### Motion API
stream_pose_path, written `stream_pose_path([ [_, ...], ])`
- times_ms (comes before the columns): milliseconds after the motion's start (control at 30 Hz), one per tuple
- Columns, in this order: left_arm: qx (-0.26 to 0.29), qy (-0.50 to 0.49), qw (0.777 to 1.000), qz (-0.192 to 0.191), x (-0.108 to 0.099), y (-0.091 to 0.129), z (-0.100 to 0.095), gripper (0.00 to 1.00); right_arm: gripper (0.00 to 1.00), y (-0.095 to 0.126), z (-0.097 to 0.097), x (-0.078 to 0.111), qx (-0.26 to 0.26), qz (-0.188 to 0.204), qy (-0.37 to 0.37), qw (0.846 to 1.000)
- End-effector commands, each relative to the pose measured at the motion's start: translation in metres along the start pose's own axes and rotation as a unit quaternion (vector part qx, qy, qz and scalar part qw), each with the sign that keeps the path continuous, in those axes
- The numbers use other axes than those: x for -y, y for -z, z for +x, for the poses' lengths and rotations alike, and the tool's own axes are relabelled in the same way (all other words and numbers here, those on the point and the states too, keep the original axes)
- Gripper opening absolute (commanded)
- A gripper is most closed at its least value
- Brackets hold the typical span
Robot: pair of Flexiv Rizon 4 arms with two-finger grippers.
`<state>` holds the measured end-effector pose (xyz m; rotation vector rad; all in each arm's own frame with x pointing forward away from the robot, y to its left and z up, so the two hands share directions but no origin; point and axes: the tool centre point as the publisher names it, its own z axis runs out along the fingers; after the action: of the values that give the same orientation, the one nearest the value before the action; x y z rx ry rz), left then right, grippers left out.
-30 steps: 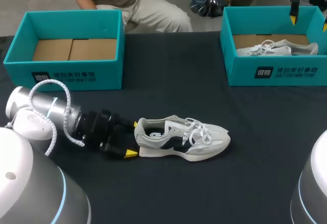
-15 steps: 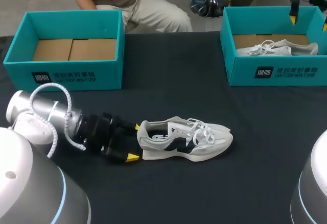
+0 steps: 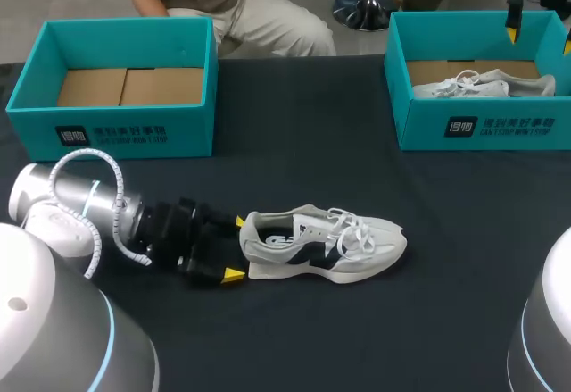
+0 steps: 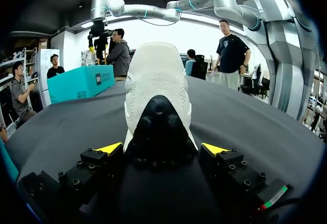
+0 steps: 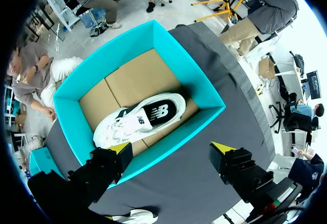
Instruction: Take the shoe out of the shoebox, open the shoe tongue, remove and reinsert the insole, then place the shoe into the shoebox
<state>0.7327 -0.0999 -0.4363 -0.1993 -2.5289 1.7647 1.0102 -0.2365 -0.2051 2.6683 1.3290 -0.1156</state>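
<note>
head view | spare shoe (image 3: pixel 486 84) in right shoebox (image 3: pixel 482 129) | shoe (image 3: pixel 326 246) at left claw (image 3: pixel 235 249)

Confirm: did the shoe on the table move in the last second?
Yes. The shoe slid slightly toward the view's right, away from the left shoebox.

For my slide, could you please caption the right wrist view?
Open right gripper hovers above a teal cardboard shoebox holding a white sneaker.
</note>
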Motion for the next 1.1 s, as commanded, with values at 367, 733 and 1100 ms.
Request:
stream_pose_path([
  [367, 0.015, 0.013, 1.000, -0.011, 0.011, -0.003, -0.003, 1.00, 1.00, 0.000, 0.000, 0.000, -0.001, 0.000, 0.000, 1.000],
  [733, 0.012, 0.025, 0.999, -0.016, 0.011, -0.012, -0.002, 1.00, 1.00, 0.000, 0.000, 0.000, -0.001, 0.000, 0.000, 1.000],
  [1100, 0.024, 0.040, 0.999, -0.024, 0.006, -0.016, -0.004, 0.99, 1.00, 0.000, 0.000, 0.000, -0.001, 0.000, 0.000, 1.000],
])
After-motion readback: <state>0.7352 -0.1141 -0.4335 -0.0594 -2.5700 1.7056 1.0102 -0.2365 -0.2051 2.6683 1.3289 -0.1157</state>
